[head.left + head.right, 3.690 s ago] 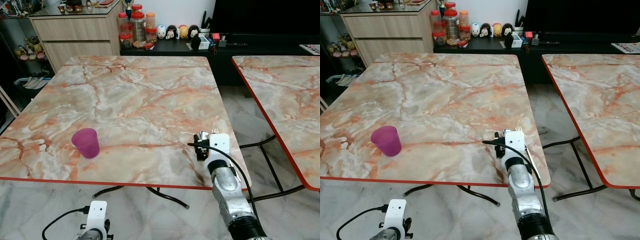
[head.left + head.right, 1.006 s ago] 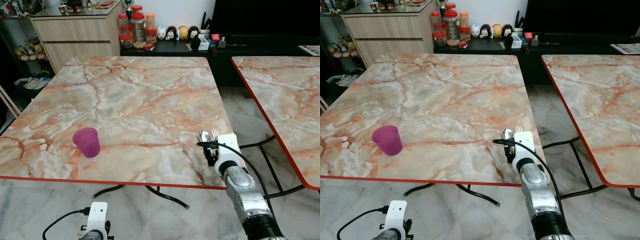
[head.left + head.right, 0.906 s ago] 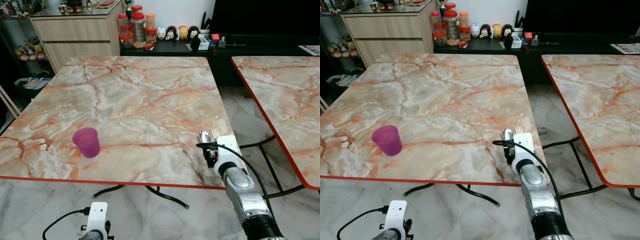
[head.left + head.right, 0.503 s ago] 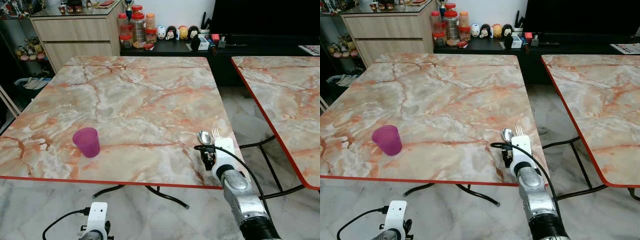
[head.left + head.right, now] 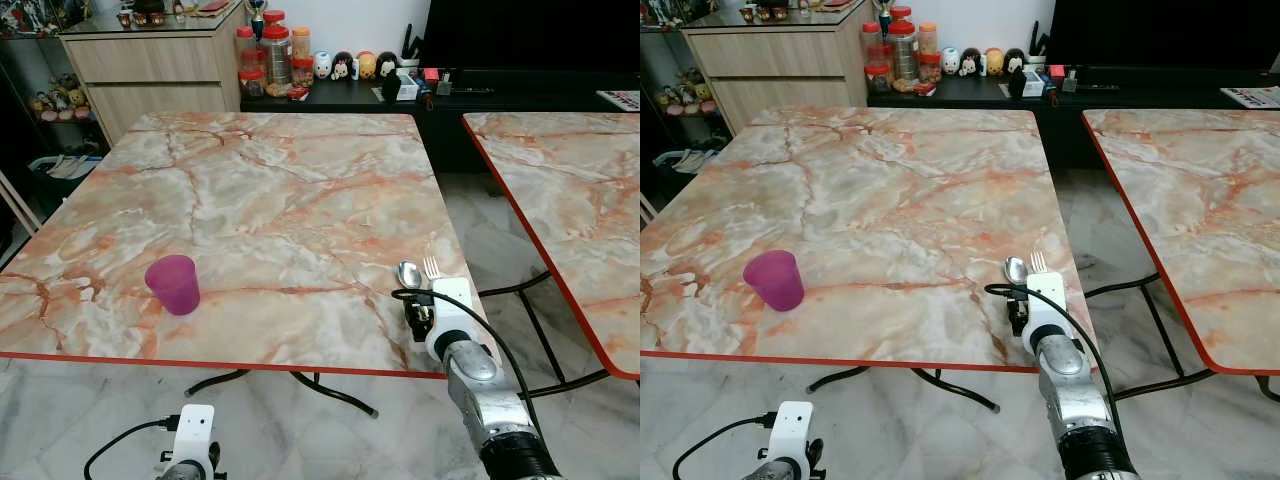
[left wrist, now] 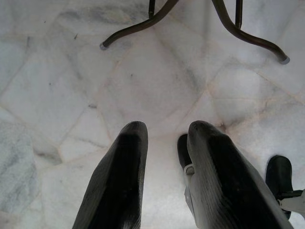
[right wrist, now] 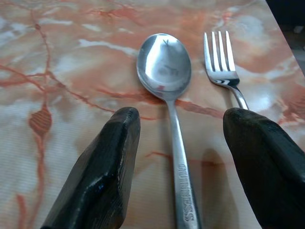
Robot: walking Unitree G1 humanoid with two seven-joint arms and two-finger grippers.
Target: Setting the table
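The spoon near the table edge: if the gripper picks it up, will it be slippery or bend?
The spoon looks like polished metal, so probably stiff and somewhat slippery. It lies flat on the table, so pinching its thin handle may be awkward. The right gripper is open around it.

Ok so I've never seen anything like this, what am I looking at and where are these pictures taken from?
A humanoid robot is setting a table. Two pictures come from its head, looking down at a marble-patterned table. A purple cup stands near the front left. The silver arm on the right ends in the right claw, open, with a spoon and fork lying side by side on the table in front of it, not held. That close-up is its wrist camera. The other wrist camera shows the left claw hanging over the floor, holding nothing.
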